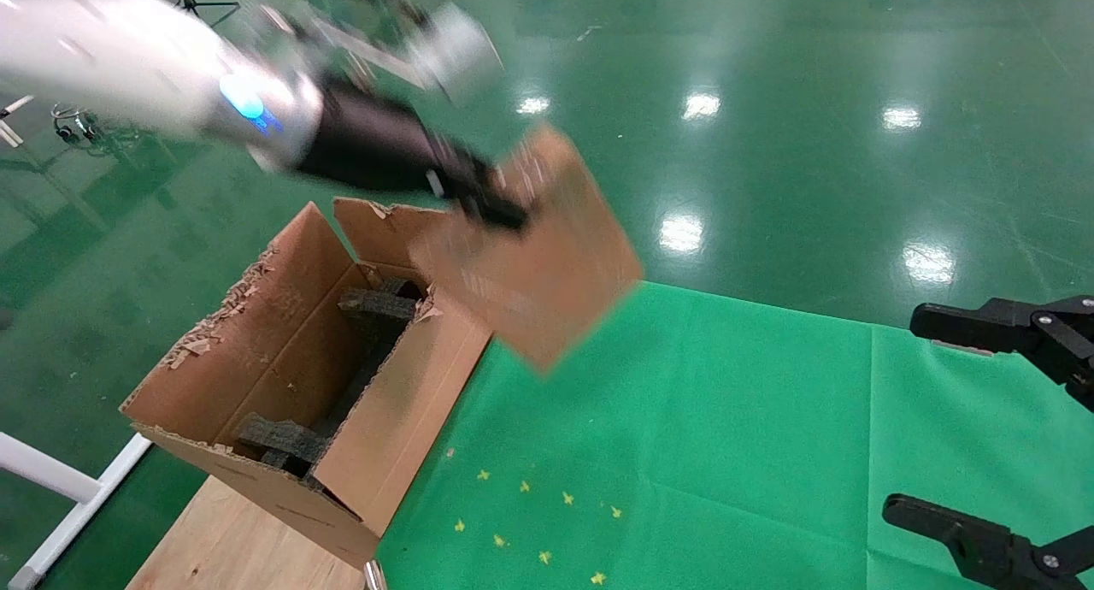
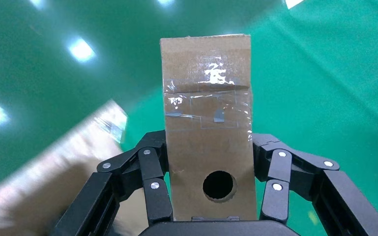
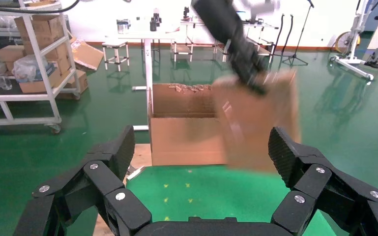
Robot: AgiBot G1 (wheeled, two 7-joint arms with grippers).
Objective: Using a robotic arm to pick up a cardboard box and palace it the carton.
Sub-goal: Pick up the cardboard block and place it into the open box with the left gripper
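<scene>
1. Presently, the robotic arm [image 1: 128,68]: white, with a blue light ring, reaching in from the robot's left, high over the carton's far side. Judged to be mid-carry toward the opening.
2. Left tool [image 2: 211,196]: black linked fingers [image 2: 152,177] pressed against both broad faces of the cardboard box, pinching it near one end. A grip at the end leaves the rest of the box free to go down into the carton first.
3. Cardboard box [image 1: 534,256]: slim, brown, banded in shiny clear tape, with a round hole in the narrow face nearest the left wrist camera. It hangs tilted in the air, clear of every surface, just beside and above the carton's far right corner, not yet over the opening proper.
4. Carton [image 1: 282,385]: large corrugated carton with ragged torn flaps standing up, open at the top, black foam blocks [image 1: 376,308] inside. The foam leaves a channel between, likely the seat for the box.
5. Right tool [image 1: 1000,436]: spread wide, holding nothing, parked at the right, well apart from the work.
6. Counter [image 1: 769,436]: covered in green cloth with small yellow star marks; the carton sits at its left on a pale wooden board [image 1: 231,539].
7. Room: glossy green floor [image 1: 812,145] with lamp reflections; shelving with cartons [image 3: 29,44] and white tables beyond.
</scene>
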